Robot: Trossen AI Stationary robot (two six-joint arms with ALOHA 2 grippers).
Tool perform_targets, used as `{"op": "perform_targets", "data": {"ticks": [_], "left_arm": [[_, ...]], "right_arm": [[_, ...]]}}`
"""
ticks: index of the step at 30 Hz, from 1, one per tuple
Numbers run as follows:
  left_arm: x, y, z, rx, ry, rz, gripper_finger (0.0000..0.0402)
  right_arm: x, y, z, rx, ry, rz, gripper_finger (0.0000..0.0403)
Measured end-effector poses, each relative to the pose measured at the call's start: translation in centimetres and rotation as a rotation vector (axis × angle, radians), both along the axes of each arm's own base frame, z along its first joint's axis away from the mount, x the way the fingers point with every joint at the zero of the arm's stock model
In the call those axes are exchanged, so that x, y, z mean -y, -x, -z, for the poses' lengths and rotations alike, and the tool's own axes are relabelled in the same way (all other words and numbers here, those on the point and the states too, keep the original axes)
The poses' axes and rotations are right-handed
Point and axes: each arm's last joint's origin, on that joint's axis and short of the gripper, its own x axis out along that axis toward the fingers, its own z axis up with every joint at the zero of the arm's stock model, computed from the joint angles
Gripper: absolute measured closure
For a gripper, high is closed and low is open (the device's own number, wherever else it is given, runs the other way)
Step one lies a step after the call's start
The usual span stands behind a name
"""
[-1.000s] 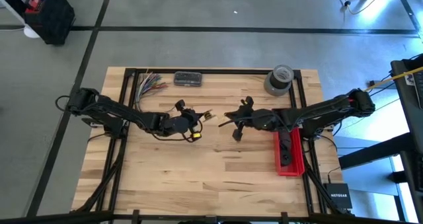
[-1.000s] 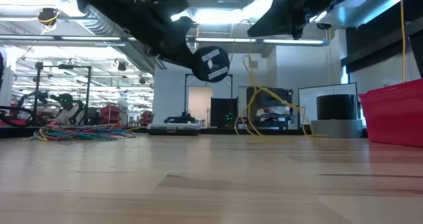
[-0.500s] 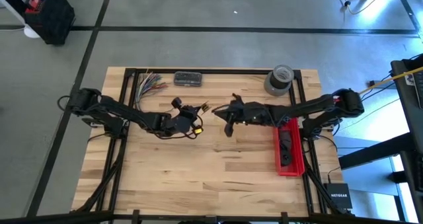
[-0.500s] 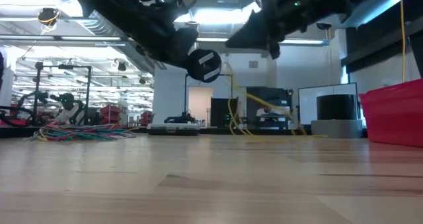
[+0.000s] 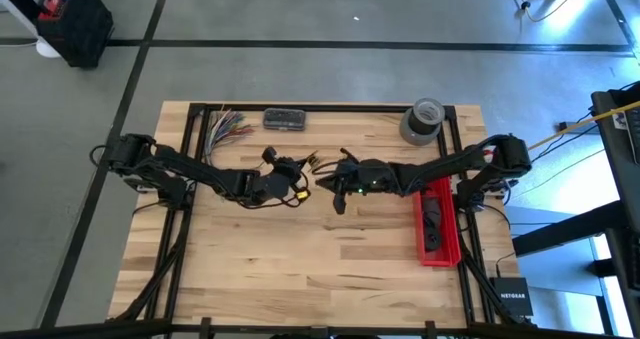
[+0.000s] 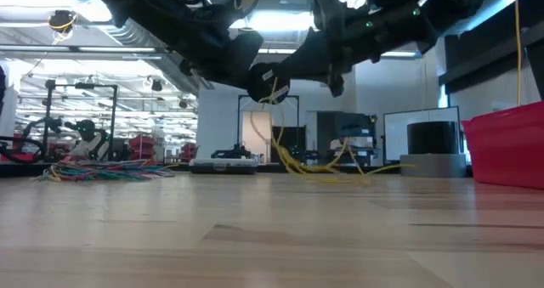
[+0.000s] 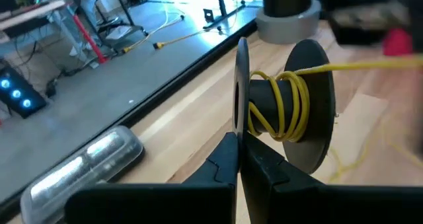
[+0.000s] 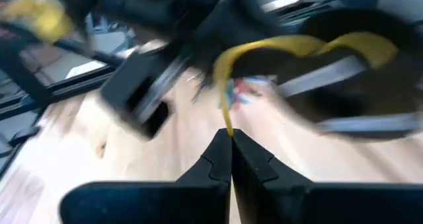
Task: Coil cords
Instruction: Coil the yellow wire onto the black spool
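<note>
Above table: right end effector (image 8: 230, 137) pinches cord (image 8: 228, 65); left (image 7: 238, 159) clamps spool (image 7: 281, 108).

Change over the last second. The right pincer (image 5: 322, 178), closed on the yellow cord (image 8: 228, 112), has travelled leftward across the surface (image 5: 330, 249) in the high view, from near the left pincer to just beside it. The right arm (image 5: 440, 167) is now stretched farther toward the middle, its elbow drawn nearer the surface's edge. The left pincer, closed on the black spool (image 7: 297, 108), has shifted slightly toward the far side. In the low view the cord (image 6: 289, 156) now hangs from the spool (image 6: 268, 84) further left, and its slack lies lower, spread along the surface.
</note>
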Motion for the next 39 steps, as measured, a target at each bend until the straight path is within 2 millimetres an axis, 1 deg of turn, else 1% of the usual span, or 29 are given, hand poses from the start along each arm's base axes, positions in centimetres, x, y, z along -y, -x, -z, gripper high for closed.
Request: {"op": "perform_targets", "data": {"ticks": [5, 7, 9, 12, 16, 20, 22, 25, 29, 32, 35, 36, 39], "left_arm": [[-0.3, -0.3, -0.6, 0.087, 0.018, -0.007, 0.0401], [-0.1, -0.5, -0.9, 0.115, 0.025, 0.034, 0.0402], [0.5, -0.7, -1.2, 0.137, 0.046, 0.115, 0.0402], [1.4, -0.7, -1.4, 0.143, 0.062, 0.194, 0.0402], [2.3, 0.1, -2.6, 0.143, 0.043, 0.232, 0.0401], [3.1, 1.3, -3.3, 0.087, 0.044, 0.286, 0.0402], [3.3, 1.7, -3.4, 0.051, 0.05, 0.298, 0.0402], [3.4, 2.1, -3.6, 0.041, 0.047, 0.298, 0.0402], [3.5, 2.1, -3.6, 0.036, 0.054, 0.323, 0.0401], [3.5, 2.1, -3.6, 0.039, 0.054, 0.324, 0.0402], [3.5, 2.1, -3.6, 0.036, 0.054, 0.323, 0.0402], [3.5, 2.1, -3.6, 0.032, 0.054, 0.324, 0.0402], [3.6, 2.1, -3.5, 0.023, 0.053, 0.326, 0.0401]], "right_arm": [[-0.5, -1.4, 1.1, -0.031, 0.001, -0.019, 0.0397], [-0.5, -1.9, 1.6, -0.048, 0.002, -0.018, 0.0397], [-0.5, -2.2, 1.9, -0.057, 0.004, -0.019, 0.0397], [-0.5, -2.1, 2.1, -0.087, 0.031, -0.014, 0.0397], [-0.4, -1.4, 2.5, -0.199, 0.076, 0.003, 0.0397], [-0.3, 0.0, 1.6, -0.305, 0.119, 0.021, 0.0397], [-0.1, 0.8, 0.6, -0.335, 0.174, 0.064, 0.0397], [0.1, 1.7, -0.8, -0.337, 0.212, 0.088, 0.0397], [0.1, 1.9, -1.4, -0.31, 0.203, 0.073, 0.0395], [0.1, 1.8, -1.4, -0.306, 0.24, 0.069, 0.0371], [0.2, 2.3, -1.5, -0.347, 0.303, 0.051, 0.0329], [0.2, 2.7, -1.9, -0.377, 0.327, 0.031, 0.0313], [0.1, 4.0, -4.2, -0.474, 0.338, -0.028, 0.0275]]}}
